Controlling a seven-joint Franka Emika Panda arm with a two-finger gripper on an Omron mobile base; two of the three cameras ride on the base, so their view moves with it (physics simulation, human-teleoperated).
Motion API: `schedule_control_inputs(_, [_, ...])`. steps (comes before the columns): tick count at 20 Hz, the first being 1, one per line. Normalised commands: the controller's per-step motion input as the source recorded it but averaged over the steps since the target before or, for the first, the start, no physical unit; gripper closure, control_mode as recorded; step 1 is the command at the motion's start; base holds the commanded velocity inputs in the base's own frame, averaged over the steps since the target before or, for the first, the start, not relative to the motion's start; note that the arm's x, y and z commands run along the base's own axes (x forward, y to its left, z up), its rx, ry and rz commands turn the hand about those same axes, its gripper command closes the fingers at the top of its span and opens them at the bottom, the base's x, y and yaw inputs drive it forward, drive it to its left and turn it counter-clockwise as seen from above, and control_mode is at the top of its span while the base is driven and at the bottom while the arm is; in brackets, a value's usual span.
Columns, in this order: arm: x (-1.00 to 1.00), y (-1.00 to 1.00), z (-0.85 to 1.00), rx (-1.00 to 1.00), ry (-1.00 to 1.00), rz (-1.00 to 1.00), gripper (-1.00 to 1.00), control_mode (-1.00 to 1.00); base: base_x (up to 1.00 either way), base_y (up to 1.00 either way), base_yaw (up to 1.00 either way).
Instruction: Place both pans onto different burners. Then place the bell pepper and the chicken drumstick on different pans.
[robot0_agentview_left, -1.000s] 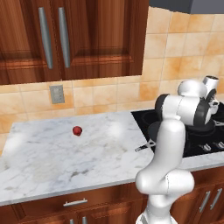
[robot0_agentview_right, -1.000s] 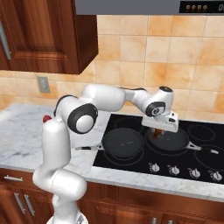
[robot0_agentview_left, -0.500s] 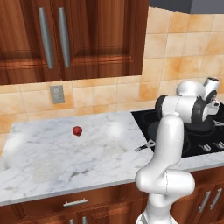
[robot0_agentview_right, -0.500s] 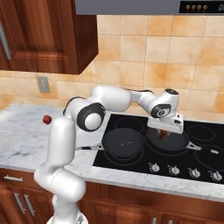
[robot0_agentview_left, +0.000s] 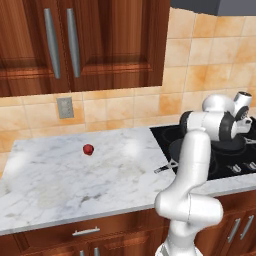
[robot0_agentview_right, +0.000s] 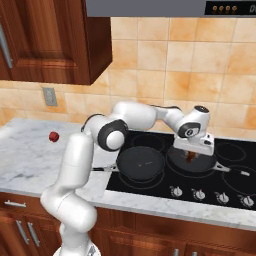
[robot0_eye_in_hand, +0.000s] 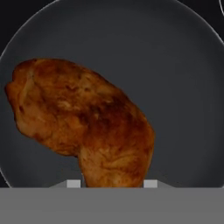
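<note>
the fingers (robot0_eye_in_hand: 112, 183) are being seen narrowed onto the lower end of the chicken drumstick (robot0_eye_in_hand: 85, 124), one light fingertip (robot0_eye_in_hand: 73, 183) showing on each side of the meat, so the drumstick is being gripped between them. in the hand view the browned, glossy piece is being shown spreading up and to the left from the grip, with the dark round floor of a pan (robot0_eye_in_hand: 175, 87) lying behind it; whether the meat is touching that floor cannot be told.

in the right base view the fingers (robot0_agentview_right: 190, 157) are being held low over the right-hand pan (robot0_agentview_right: 192, 161), with a small brown bit of the drumstick (robot0_agentview_right: 190, 157) showing beneath the hand, over the middle of that pan. this pan is being carried on a burner (robot0_agentview_right: 233, 151) area of the glossy black cooktop (robot0_agentview_right: 150, 140), its slim handle (robot0_agentview_right: 230, 170) pointing right. the second pan (robot0_agentview_right: 140, 163) is sitting just beside it to the left on another ring, its handle (robot0_agentview_right: 102, 168) reaching out over the bench (robot0_agentview_right: 30, 150) edge.

the bell pepper (robot0_agentview_right: 53, 136) is lying well apart on the marble bench, left of the cooktop; in the left base view the same red lump (robot0_agentview_left: 88, 149) is being seen alone on the bench (robot0_agentview_left: 75, 180).
</note>
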Motion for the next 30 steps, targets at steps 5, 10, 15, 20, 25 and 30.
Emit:
schedule_control_inputs(5, [0.01, -0.03, -0.20, 0.00, 0.00, 0.00, 1.00, -1.00, 0.00, 0.00, 0.00])
schedule_control_inputs(10, [0.00, 0.00, -0.20, 0.00, 0.00, 0.00, 1.00, -1.00, 0.00, 0.00, 0.00])
schedule_control_inputs(15, [0.00, 0.00, -0.25, 0.00, 0.00, 0.00, 1.00, -1.00, 0.00, 0.00, 0.00])
schedule_control_inputs(20, [0.00, 0.00, -0.19, 0.00, 0.00, 0.00, -1.00, -1.00, 0.00, 0.00, 0.00])
schedule_control_inputs(25, [0.00, 0.00, 0.00, 0.00, 0.00, 0.00, -1.00, -1.00, 0.00, 0.00, 0.00])
schedule_control_inputs(30, [0.00, 0.00, 0.12, 0.00, 0.00, 0.00, -1.00, -1.00, 0.00, 0.00, 0.00])
